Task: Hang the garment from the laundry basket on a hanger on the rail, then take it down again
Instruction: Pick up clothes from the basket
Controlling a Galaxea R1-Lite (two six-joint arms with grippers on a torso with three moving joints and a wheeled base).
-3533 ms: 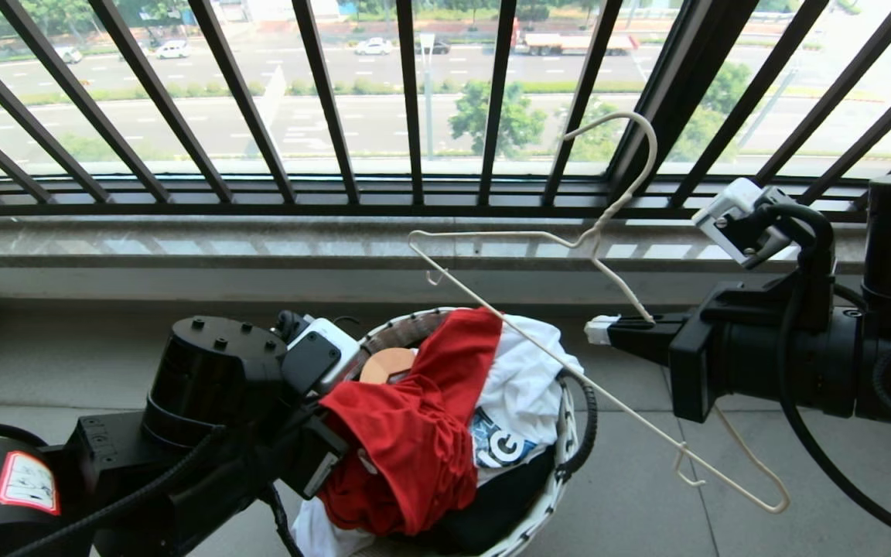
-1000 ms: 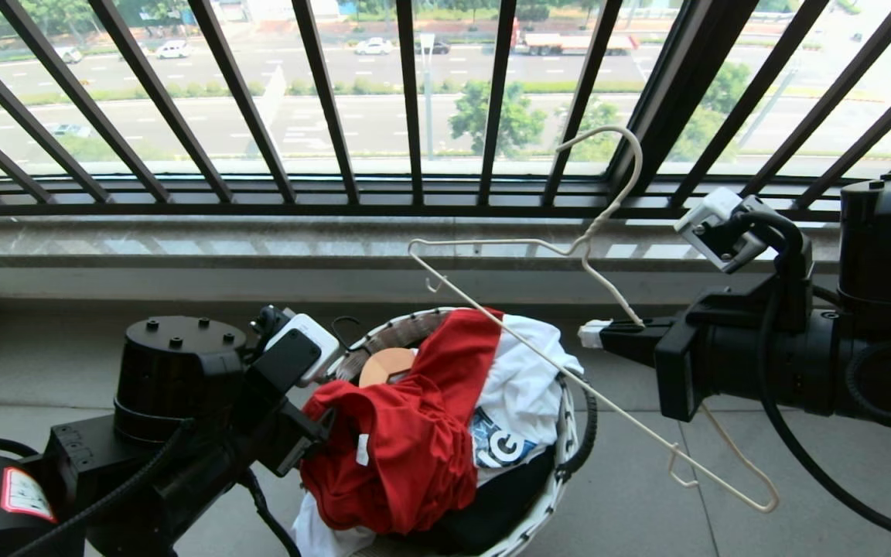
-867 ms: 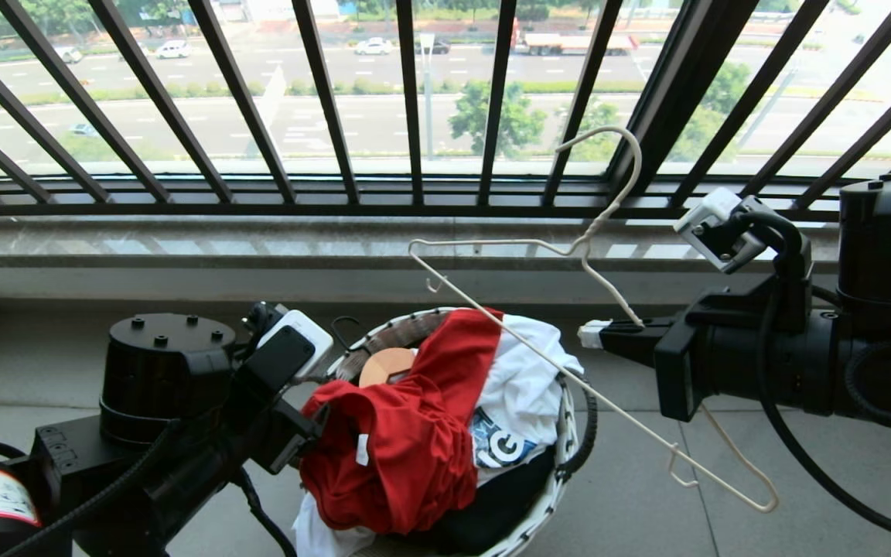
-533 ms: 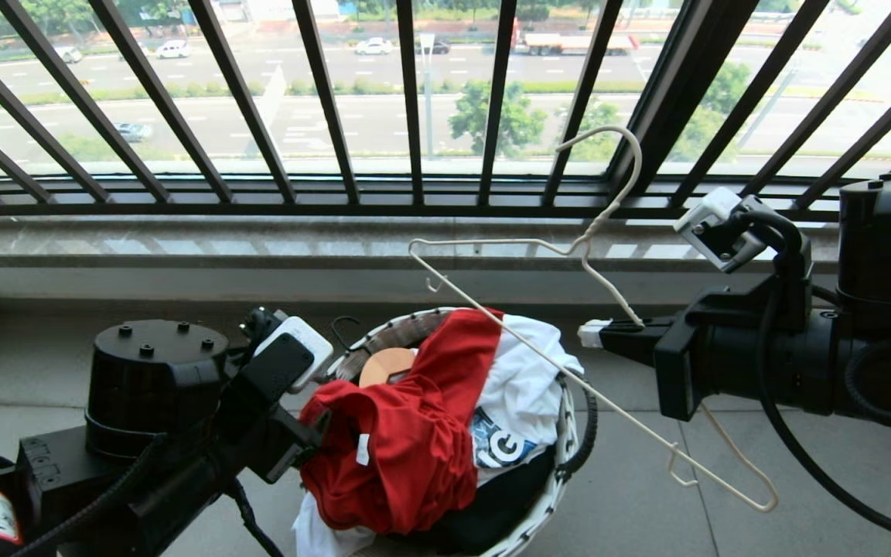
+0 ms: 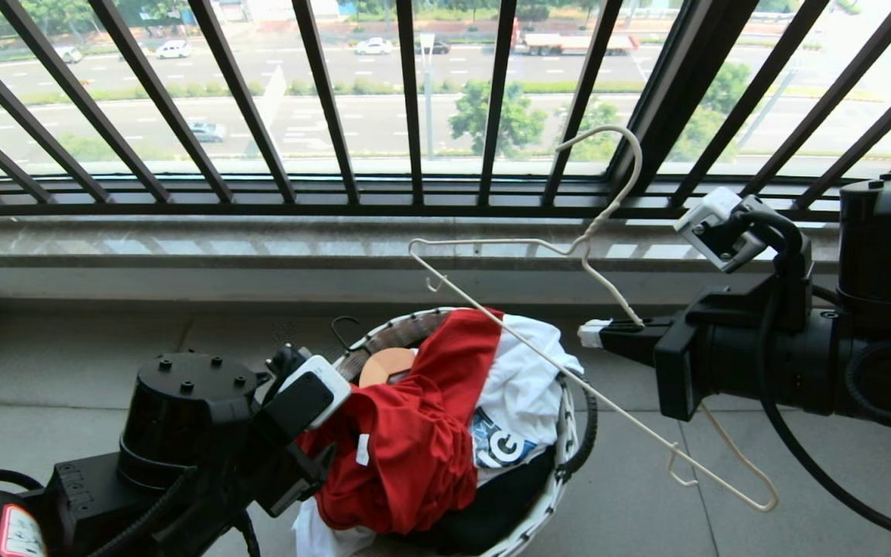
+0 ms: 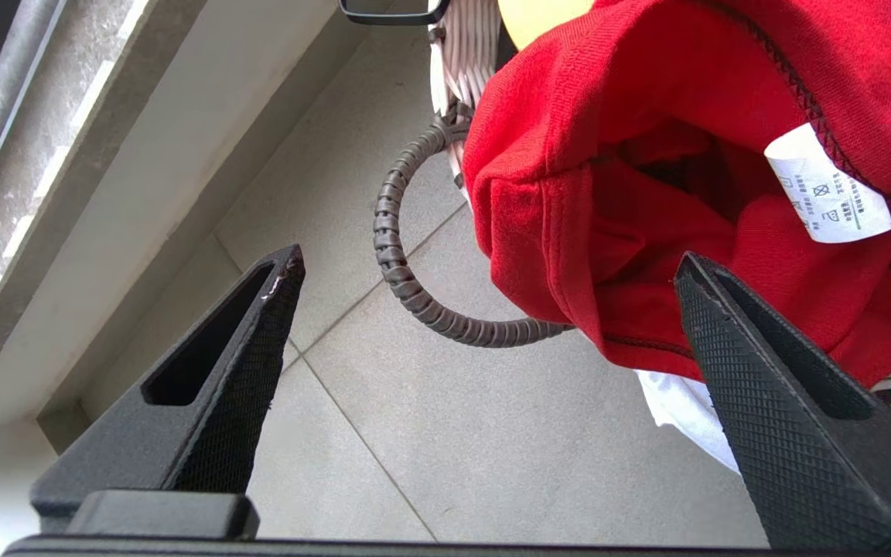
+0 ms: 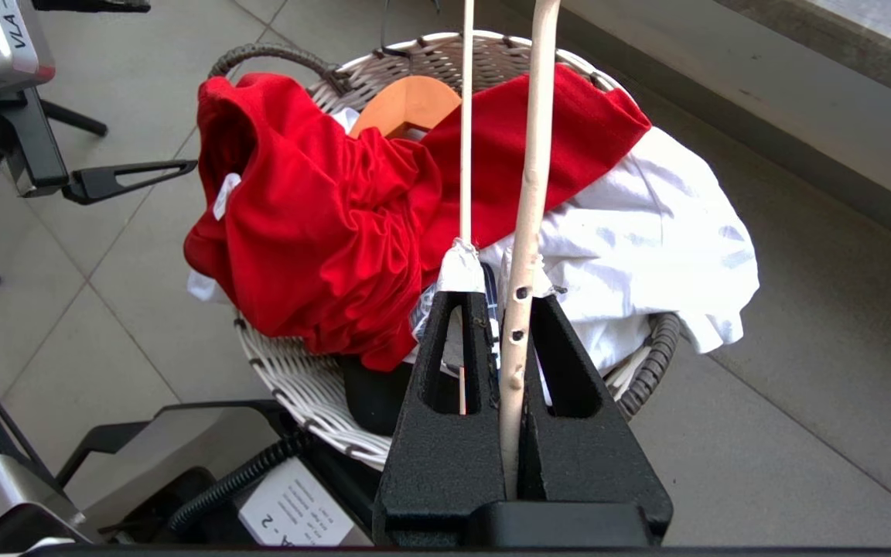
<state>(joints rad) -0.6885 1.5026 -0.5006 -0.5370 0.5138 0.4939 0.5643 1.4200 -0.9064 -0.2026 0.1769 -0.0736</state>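
The left end effector [image 6: 484, 302] is spread wide beside the basket [image 5: 561, 472], lined up on the red T-shirt [image 5: 407, 433] heaped there. Right of the basket, the right end effector [image 7: 503, 290] pinches the hanger [image 5: 569, 363], held ready.

Garment [image 6: 646, 139]: matt red knitted cloth with a white paper-like care label [image 6: 828, 189]; laundry basket [image 7: 298, 371]: white woven wicker with dark wrapped-cord handles; hanger [image 5: 569, 363]: cream-coated wire; floor [image 6: 492, 449]: matt grey tile.
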